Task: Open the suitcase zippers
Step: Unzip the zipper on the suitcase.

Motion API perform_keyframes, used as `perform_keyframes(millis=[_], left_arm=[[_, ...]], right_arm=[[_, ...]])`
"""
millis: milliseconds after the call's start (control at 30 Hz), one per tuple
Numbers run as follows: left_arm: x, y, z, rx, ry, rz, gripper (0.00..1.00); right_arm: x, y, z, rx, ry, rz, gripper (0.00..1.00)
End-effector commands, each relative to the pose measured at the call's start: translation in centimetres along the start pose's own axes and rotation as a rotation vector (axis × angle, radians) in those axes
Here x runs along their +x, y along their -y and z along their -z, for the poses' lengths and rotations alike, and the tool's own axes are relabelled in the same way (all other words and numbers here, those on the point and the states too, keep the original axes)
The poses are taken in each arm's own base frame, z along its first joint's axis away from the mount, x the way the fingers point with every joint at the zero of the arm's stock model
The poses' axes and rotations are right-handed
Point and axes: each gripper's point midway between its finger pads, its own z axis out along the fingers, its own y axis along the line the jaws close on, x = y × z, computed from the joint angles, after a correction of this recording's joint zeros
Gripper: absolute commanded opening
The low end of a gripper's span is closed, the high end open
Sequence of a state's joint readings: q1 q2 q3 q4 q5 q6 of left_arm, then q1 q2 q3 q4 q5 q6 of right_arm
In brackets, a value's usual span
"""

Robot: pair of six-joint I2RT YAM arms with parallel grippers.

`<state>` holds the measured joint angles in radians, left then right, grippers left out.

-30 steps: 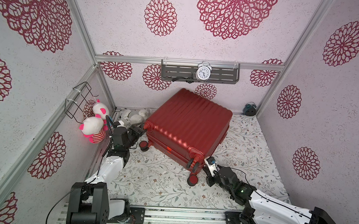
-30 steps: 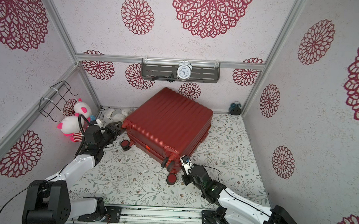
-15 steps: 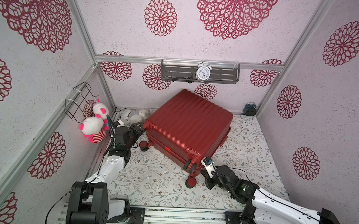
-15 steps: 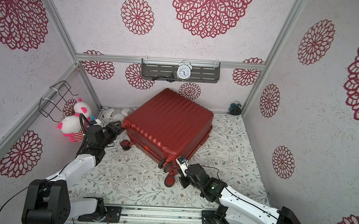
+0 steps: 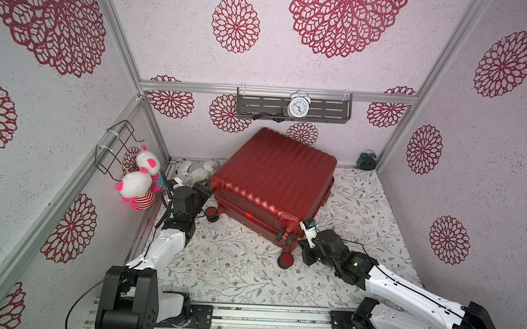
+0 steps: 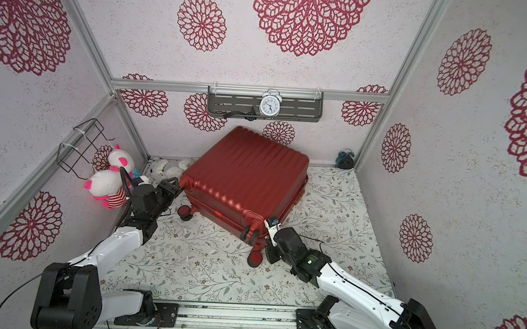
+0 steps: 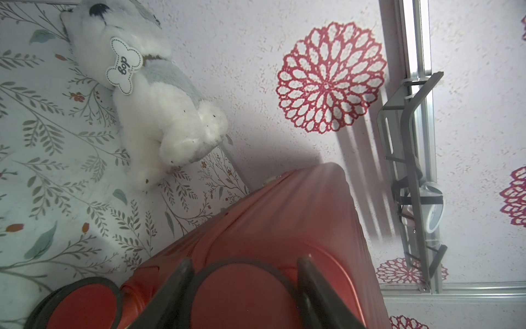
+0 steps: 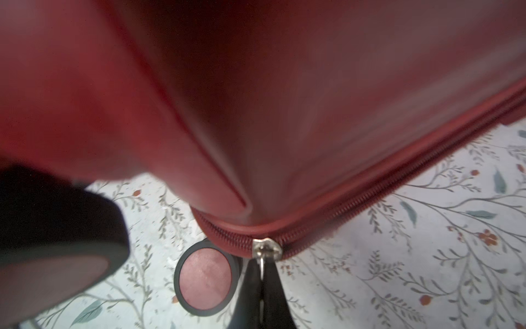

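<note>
Now the right end effector (image 8: 262, 272) is pinched shut on the pull (image 8: 266, 248) at the near corner of the suitcase (image 5: 273, 184) on the surface (image 5: 235, 272). The zipper (image 8: 398, 178) runs away from it along the side (its long axis). Meanwhile the left end effector (image 7: 244, 270) clamps a wheel (image 7: 244, 299).

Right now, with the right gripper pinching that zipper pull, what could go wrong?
The right gripper pinches the zipper pull right at the suitcase corner; it may slip rounding the bend. The left gripper braces only a wheel, which could swivel, letting the case shift. A second wheel sits close to the right gripper's path.
</note>
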<state>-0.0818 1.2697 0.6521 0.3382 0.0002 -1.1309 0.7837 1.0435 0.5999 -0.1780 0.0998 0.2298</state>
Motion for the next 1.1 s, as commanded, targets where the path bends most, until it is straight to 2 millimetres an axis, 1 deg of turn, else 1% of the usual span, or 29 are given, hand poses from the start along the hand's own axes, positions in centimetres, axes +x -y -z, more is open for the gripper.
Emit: perform_keyframes(millis=[0, 100, 167, 267, 367, 500, 567, 700, 800, 867, 967, 1000, 1067], left_arm=[[10.9, 0.0, 2.8, 0.040, -0.396, -0.054, 0.25], [12.1, 0.1, 4.1, 0.045, -0.411, -0.076, 0.25], [13.0, 0.0, 4.9, 0.042, -0.419, -0.089, 0.25], [13.6, -0.4, 5.3, 0.030, -0.422, -0.099, 0.25], [13.8, -0.8, 5.4, 0.019, -0.424, -0.100, 0.25], [14.1, -0.5, 5.4, 0.021, -0.421, -0.105, 0.25], [14.2, -0.2, 5.4, 0.023, -0.418, -0.107, 0.25], [14.8, -0.1, 5.2, 0.020, -0.424, -0.113, 0.25], [15.1, 0.1, 5.1, 0.018, -0.424, -0.121, 0.24], [15.4, 0.2, 5.1, 0.014, -0.427, -0.123, 0.24], [15.7, 0.4, 4.9, 0.013, -0.428, -0.126, 0.24], [15.7, 0.4, 4.8, 0.013, -0.428, -0.126, 0.24], [15.8, 0.7, 4.8, 0.016, -0.428, -0.127, 0.24]], right_arm=[[-2.4, -1.0, -1.2, -0.121, 0.010, 0.022, 0.00], [-3.4, 0.7, -2.1, -0.122, 0.036, 0.005, 0.00], [-3.9, 0.7, -2.5, -0.147, 0.081, 0.025, 0.00], [-4.1, -0.4, -2.1, -0.219, 0.191, 0.070, 0.00], [-3.3, -1.3, -1.6, -0.253, 0.238, 0.112, 0.00], [-2.3, -3.8, -0.2, -0.284, 0.323, 0.275, 0.00], [-2.2, -4.2, 0.3, -0.271, 0.353, 0.319, 0.00], [-2.1, -4.2, 1.0, -0.246, 0.388, 0.358, 0.00], [-1.1, -4.8, 1.2, -0.239, 0.398, 0.447, 0.00], [-0.9, -5.4, 1.4, -0.249, 0.396, 0.474, 0.00], [-0.4, -7.0, 2.0, -0.307, 0.402, 0.529, 0.00], [-0.3, -7.9, 2.5, -0.343, 0.412, 0.564, 0.00], [-0.2, -8.8, 3.4, -0.385, 0.442, 0.598, 0.00]])
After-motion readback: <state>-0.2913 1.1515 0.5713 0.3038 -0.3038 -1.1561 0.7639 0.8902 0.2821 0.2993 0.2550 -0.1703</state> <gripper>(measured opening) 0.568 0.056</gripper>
